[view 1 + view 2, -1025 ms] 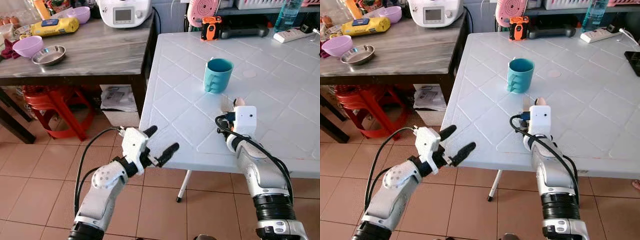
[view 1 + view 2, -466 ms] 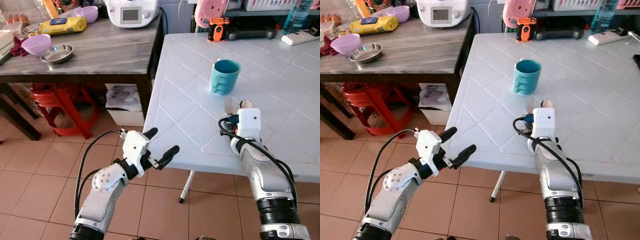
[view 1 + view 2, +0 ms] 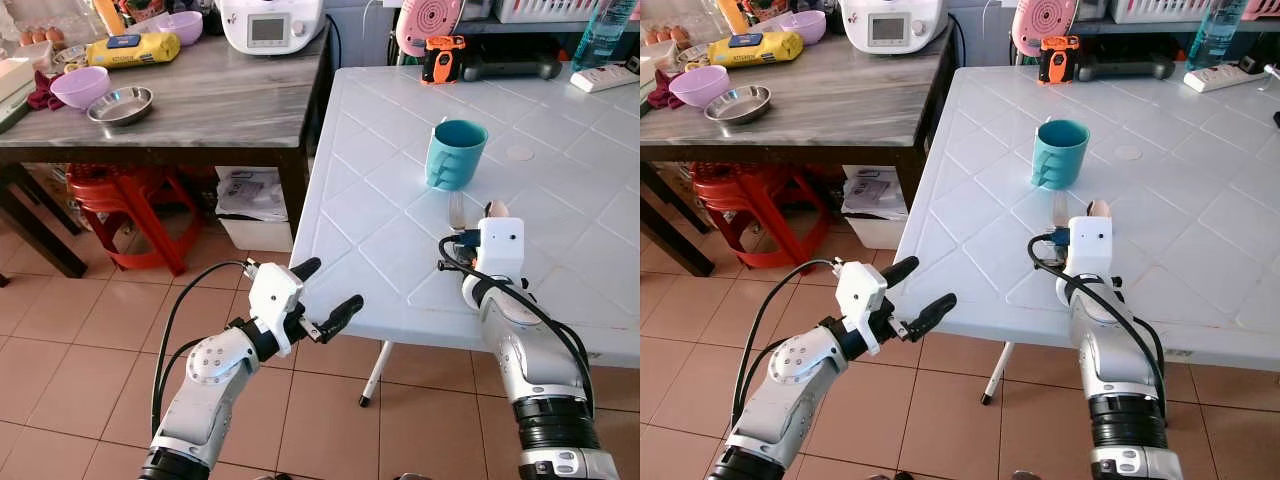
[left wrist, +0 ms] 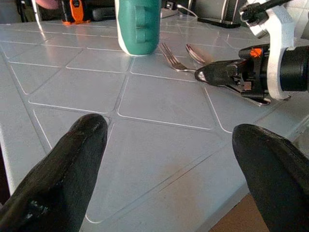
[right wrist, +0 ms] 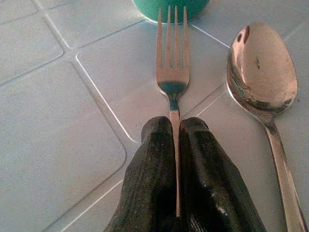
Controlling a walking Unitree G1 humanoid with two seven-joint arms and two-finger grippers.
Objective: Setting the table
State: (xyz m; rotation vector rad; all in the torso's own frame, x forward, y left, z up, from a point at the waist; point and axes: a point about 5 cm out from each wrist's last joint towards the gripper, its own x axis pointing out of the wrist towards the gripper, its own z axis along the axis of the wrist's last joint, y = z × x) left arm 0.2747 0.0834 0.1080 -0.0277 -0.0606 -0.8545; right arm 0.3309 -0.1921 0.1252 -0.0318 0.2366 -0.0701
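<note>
Pinching fork [image 5: 172, 77] handle, right pincer [image 5: 176, 188] is resting low on white tabletop [image 3: 380, 200]; fork lying flat beside spoon [image 5: 262, 72], tines near teal mug [image 3: 455, 153]. Camera alone shifting since earlier. Left pincer [image 3: 325, 297] is hovering spread off tabletop edge. Release likely pending.

Bare table [image 3: 372, 205] left of fork [image 5: 172, 72]; mug [image 3: 454, 154] just beyond; spoon [image 5: 262, 72] beside.

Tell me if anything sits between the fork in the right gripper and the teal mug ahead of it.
Nothing visible does. The right gripper is shut on the fork by its handle, and the tines point straight at the base of the teal mug, with bare white table between. The spoon lies alongside the fork, off that line.
</note>
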